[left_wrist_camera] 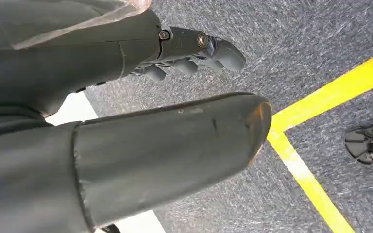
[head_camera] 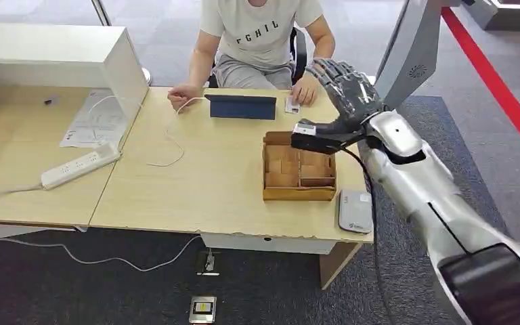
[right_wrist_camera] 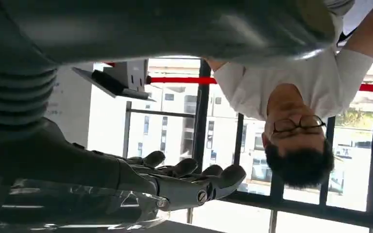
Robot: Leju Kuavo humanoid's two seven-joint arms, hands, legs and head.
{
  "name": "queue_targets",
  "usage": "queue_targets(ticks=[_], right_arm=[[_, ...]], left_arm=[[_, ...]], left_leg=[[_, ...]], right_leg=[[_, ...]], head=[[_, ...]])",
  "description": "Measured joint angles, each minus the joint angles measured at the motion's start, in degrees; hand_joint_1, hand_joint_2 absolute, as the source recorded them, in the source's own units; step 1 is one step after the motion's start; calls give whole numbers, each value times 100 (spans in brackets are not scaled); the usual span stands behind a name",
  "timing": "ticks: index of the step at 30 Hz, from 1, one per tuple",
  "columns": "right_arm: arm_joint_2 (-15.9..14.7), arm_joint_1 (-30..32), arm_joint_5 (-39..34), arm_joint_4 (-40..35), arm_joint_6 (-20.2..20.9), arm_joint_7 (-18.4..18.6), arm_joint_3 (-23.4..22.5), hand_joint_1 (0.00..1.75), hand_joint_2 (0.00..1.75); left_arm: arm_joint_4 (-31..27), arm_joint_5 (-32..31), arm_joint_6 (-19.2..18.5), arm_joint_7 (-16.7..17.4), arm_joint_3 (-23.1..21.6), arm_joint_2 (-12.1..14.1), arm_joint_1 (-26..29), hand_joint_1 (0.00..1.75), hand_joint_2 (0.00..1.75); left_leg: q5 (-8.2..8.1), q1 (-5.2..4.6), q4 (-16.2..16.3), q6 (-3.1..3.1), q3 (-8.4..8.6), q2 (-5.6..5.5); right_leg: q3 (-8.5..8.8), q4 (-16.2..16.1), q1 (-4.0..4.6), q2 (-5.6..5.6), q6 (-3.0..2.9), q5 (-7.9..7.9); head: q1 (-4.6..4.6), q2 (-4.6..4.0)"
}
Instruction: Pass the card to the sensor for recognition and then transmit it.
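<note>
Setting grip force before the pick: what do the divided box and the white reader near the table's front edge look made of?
The divided box looks like brown cardboard or thin wood: matte, with thin flat partition walls. The white reader seems to be smooth moulded plastic, with rounded corners and a slight sheen. Neither is certain at this distance.

White card (head_camera: 292, 105) lying flat near the desk's (head_camera: 196, 183) far edge under a person's hand (head_camera: 305, 90), grey-white sensor (head_camera: 355, 211) flat at the near right corner

Probably an office: desks (head_camera: 196, 196), carpet (head_camera: 108, 291).
</note>
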Motion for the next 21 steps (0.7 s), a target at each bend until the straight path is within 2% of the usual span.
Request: queue_targets(ticks=[7,8,11,15,16,18,21], right_arm=[[-171,52,-26,-225,75,-2,-171,0,0],[-233,84,-80,-341,167,22,-209,0,0],[-545,323,-315,-794,812,236,-381,0,0],[-1285,967,-834,-1916,1999,672,-805,0,0],[-1661,1194,-1107,-2430,2361,823,-1037,0,0],[-2231,1601,-1575,-3140,2636,1054,-1448,0,0],[-2803,1930,-2092,-3852,2756,1246,-1908,0,0]], left_arm=[[0,-20,-2,-57,0,11,0,0,0],[0,-30,2,-87,0,11,-3,0,0],[0,-35,7,-217,0,13,1,0,0],[0,-20,42,-348,0,59,26,0,0],[2,-15,59,-358,0,70,32,0,0],[2,31,109,-334,0,116,96,0,0],[7,114,160,-297,0,171,141,0,0]], left_leg=[[0,-1,2,0,9,0],[0,0,2,0,14,0],[-3,0,4,1,29,-1],[-15,2,4,9,51,-7],[-18,3,4,15,55,-23],[-22,3,4,20,50,-33],[-36,0,4,23,55,3]], right_leg=[[-5,-1,-1,1,-1,1],[-1,-3,-1,1,-1,0],[9,-10,0,1,0,-1],[52,-35,3,-3,6,-4],[62,-42,4,-14,8,-6],[67,-52,3,-23,13,-8],[63,-53,1,8,12,-6]], head=[[-2,0],[-2,0],[-2,0],[-15,0],[-7,0],[-4,0],[-11,0]])
